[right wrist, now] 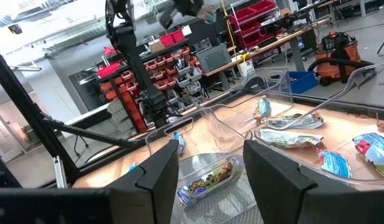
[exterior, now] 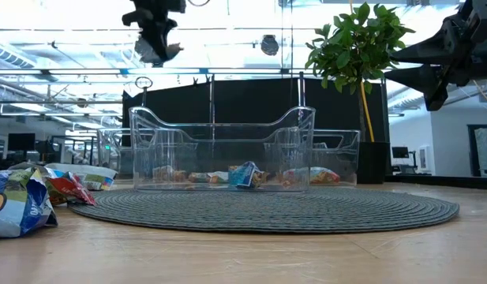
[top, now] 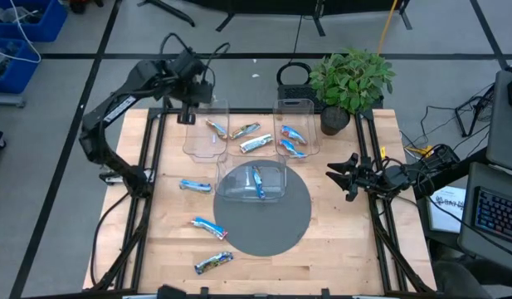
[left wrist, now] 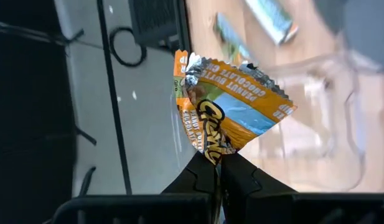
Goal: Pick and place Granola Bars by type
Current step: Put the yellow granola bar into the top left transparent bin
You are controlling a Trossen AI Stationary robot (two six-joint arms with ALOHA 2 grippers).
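Granola Bars (top: 207, 226): bright blue, silvery-blue, tan; one orange with blue panel (left wrist: 232, 109). Bins (top: 251, 181): clear. Mat (top: 272, 228): grey. Desk (top: 338, 241): pale wood.

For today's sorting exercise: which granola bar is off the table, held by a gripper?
The orange-wrapped bar, pinched in the shut left gripper; the rest lie on the table or in bins.

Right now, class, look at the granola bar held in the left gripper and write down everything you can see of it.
The granola bar is a small packet in shiny, crinkled foil-like wrap, orange with a light blue panel, dark lettering and a silvery serrated end seam. The left gripper is shut on one end, so the rest fans out beyond the fingertips; nothing else touches it. In the high view the gripper is at the back left of the table, by the back left clear bin.
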